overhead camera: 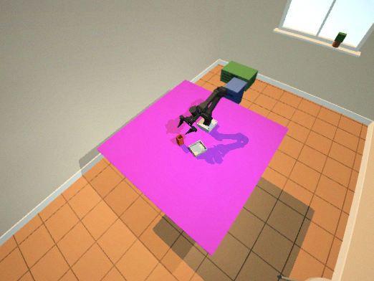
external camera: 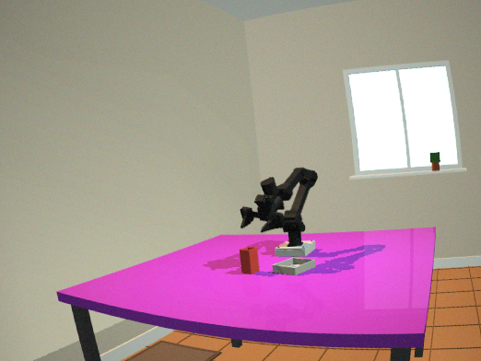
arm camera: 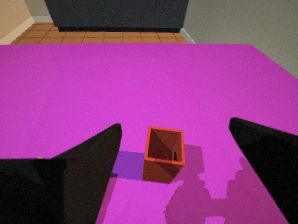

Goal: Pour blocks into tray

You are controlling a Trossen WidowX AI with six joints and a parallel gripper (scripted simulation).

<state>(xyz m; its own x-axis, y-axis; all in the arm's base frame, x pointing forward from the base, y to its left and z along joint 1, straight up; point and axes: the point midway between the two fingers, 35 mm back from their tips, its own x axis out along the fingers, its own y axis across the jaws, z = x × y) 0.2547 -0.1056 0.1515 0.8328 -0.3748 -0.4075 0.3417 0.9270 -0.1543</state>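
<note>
On the magenta surface [overhead camera: 200, 186] [external camera: 276, 304] [arm camera: 135, 85], a red cup [overhead camera: 180, 140] [external camera: 249, 261] [arm camera: 161, 171] stands upright near the shallow tray [overhead camera: 193, 154] [external camera: 286, 271]; the arm's white base [overhead camera: 201, 126] [external camera: 282, 251] sits behind that tray in the exterior view.

From here I can't make out the blocks down in the cup [overhead camera: 180, 140] [external camera: 249, 261] [arm camera: 164, 171]; its inside is dark and blurred in the wrist view, and hidden behind its walls in the exterior one, where the near wall of the tray [external camera: 294, 266] also hides part of its floor
</note>
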